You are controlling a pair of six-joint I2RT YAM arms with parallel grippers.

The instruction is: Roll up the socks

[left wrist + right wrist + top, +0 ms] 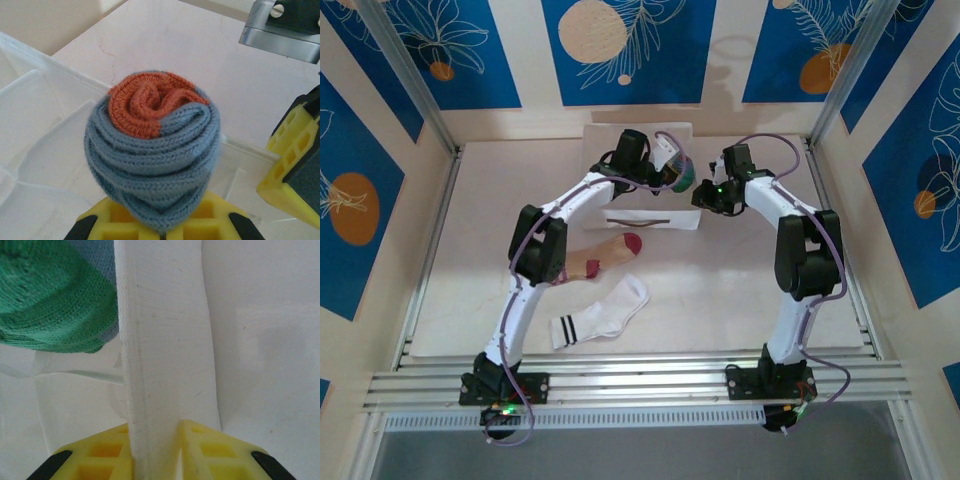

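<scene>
The top camera looks down from above and behind the arm bases (pixel 502 385) over the whole pale table (pixel 470 300), while both wrist cameras face forward at very close range, and all three share the white fabric compartment box (pixel 605 140) (pixel 40 115) (pixel 165 340) at the table's far middle

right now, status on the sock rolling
Left pincer shut on rolled blue, orange and green sock. Right pincer part open around box wall. Tan sock, white sock flat, unrolled. Left elbow over tan cuff.
</scene>
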